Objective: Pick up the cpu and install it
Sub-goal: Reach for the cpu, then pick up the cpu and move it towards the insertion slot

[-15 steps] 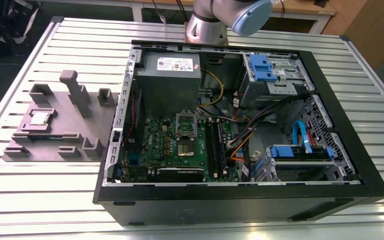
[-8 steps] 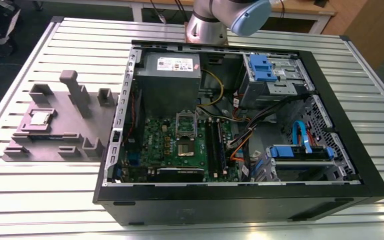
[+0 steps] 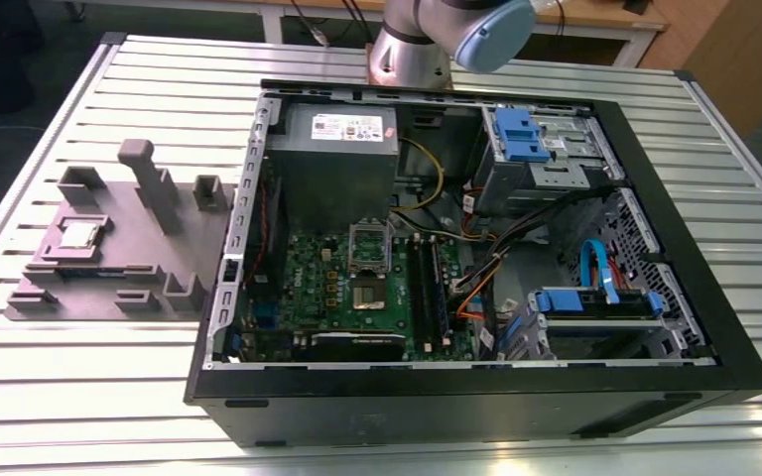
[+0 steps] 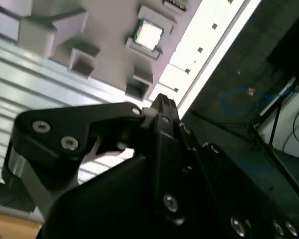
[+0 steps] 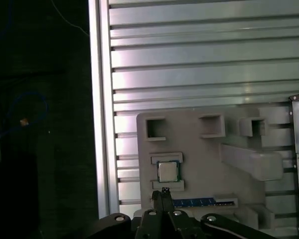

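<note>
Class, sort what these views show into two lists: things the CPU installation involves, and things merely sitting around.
Belong to the job: cpu; grey holder tray under it; motherboard socket; gripper.

Just lying about: power supply box; blue drive bracket; blue cable.

Open computer case (image 3: 487, 407) on slatted table (image 3: 90, 397)

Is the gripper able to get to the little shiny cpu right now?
Probably yes. The cpu lies uncovered on its grey holder, and the gripper hangs clear of it with nothing between them. The jaws look shut, so they would have to open first.
</note>
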`<state>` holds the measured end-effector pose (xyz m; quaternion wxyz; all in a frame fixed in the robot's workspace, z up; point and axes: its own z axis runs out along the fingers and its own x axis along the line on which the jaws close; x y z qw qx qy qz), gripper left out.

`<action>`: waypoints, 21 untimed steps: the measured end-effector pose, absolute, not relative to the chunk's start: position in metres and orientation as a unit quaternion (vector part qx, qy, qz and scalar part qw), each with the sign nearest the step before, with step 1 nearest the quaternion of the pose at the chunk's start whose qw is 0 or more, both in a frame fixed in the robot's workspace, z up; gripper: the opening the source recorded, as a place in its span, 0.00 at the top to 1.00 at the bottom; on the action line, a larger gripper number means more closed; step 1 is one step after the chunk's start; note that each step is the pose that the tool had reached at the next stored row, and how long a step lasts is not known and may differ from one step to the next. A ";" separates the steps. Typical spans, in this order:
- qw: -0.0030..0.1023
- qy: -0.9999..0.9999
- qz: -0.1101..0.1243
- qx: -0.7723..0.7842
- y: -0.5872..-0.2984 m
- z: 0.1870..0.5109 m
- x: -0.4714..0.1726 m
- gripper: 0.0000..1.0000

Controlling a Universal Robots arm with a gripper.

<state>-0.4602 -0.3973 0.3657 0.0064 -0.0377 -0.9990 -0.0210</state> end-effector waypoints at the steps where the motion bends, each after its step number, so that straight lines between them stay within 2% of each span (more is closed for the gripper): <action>1: 0.006 -0.999 -0.021 -0.038 -0.397 0.366 -0.461 0.90; 21: 0.006 -0.999 -0.021 -0.038 -0.397 0.366 -0.474 0.90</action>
